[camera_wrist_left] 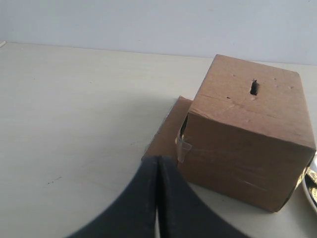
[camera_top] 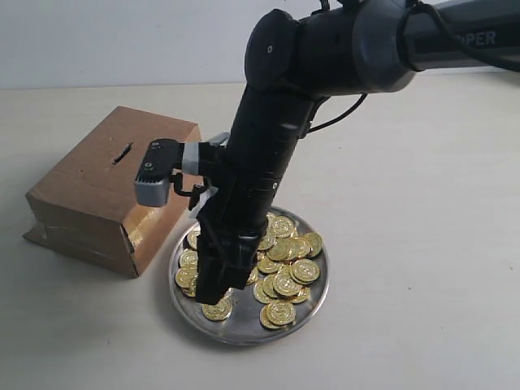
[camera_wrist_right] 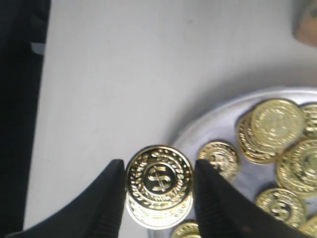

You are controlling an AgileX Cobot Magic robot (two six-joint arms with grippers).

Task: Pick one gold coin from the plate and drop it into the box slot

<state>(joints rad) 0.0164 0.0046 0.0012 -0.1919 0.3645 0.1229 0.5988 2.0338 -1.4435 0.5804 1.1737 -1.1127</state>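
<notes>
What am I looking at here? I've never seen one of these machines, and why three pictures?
It is a two-armed robot; each arm ends in a two-fingered gripper. The wide picture comes from a separate camera, the other two from cameras on the wrists. On the table sit a cardboard box with a slot on top and a metal plate of gold coins. The right gripper pinches two overlapping coins by their edges at the plate's rim. The left gripper is shut and empty, near the box.

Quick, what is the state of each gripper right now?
Left gripper: closed, holding nothing.
Right gripper: closed on two round shiny gold coins.
</notes>
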